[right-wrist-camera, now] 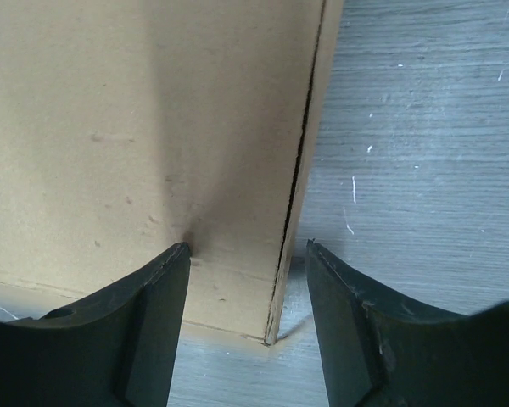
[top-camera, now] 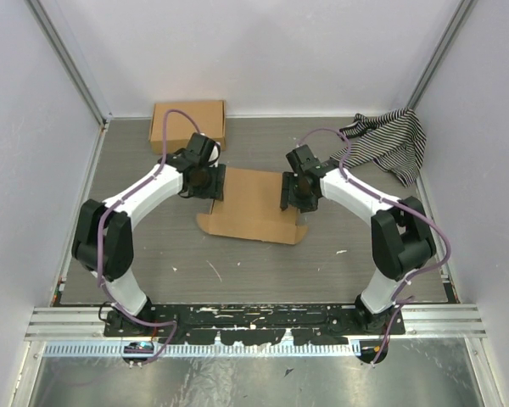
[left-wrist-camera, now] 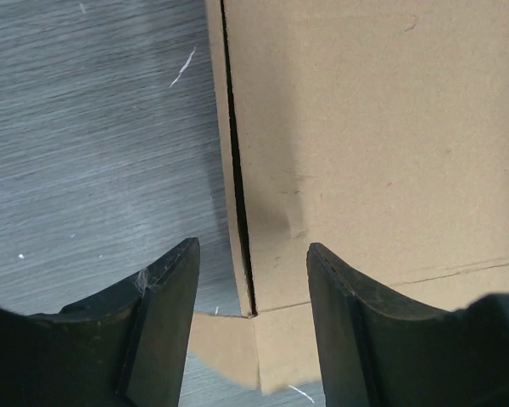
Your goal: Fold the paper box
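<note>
Paper box (top-camera: 253, 206) lies mid-surface (top-camera: 263, 271), between the two arms. Left gripper (left-wrist-camera: 253, 250): jaws spread, straddling the box's left edge seam. Right gripper (right-wrist-camera: 248, 248): jaws spread, straddling the right edge seam. Far side: smaller cardboard box (top-camera: 187, 123) back-left, striped cloth (top-camera: 390, 140) back-right corner.

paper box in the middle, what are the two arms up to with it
Both arms are at the paper box, which lies on the table. The left gripper hangs open over its left edge and the right gripper hangs open over its right edge. Each has one finger above cardboard and one above bare table. Neither grips anything yet.
</note>
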Controlling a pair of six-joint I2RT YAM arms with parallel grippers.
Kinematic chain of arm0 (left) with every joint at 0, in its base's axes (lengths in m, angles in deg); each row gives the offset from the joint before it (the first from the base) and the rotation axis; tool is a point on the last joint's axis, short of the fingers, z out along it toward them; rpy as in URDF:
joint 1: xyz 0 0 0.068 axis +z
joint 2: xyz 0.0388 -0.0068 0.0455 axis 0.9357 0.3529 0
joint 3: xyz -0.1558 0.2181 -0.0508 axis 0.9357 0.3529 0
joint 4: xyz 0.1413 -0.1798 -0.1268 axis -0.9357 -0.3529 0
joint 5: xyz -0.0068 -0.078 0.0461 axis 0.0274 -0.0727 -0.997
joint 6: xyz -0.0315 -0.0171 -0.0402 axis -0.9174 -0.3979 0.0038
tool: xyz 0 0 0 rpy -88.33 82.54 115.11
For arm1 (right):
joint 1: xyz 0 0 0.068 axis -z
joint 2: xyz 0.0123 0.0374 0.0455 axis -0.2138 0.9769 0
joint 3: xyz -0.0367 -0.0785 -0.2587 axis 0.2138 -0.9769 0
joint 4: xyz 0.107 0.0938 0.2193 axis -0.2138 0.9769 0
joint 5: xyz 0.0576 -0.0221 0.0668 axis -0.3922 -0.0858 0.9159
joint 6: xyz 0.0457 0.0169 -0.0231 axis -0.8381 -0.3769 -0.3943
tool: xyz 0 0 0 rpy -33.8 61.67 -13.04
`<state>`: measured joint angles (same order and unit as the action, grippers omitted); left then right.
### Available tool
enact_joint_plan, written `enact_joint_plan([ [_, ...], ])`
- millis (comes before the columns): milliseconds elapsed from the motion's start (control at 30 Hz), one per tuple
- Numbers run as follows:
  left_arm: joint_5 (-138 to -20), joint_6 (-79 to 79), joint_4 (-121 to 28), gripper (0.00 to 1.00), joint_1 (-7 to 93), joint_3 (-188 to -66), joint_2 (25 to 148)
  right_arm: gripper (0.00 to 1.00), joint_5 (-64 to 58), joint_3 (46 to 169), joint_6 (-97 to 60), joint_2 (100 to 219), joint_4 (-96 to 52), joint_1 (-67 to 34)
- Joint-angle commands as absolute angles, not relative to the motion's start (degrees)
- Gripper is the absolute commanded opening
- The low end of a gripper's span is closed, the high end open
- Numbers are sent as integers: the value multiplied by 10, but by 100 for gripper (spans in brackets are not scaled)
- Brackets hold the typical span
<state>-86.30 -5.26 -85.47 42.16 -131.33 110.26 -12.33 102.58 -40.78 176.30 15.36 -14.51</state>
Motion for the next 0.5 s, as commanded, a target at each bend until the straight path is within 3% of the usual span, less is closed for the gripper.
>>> enact_joint_plan([
  [0, -837, -48, -850, 59, 421, -1340, 1131, 62, -114, 1041, -407, 1780, 121, -121],
  [467, -814, -58, -876, 53, 426, -1450, 1224, 60, -71, 1166, -387, 1892, 117, -82],
])
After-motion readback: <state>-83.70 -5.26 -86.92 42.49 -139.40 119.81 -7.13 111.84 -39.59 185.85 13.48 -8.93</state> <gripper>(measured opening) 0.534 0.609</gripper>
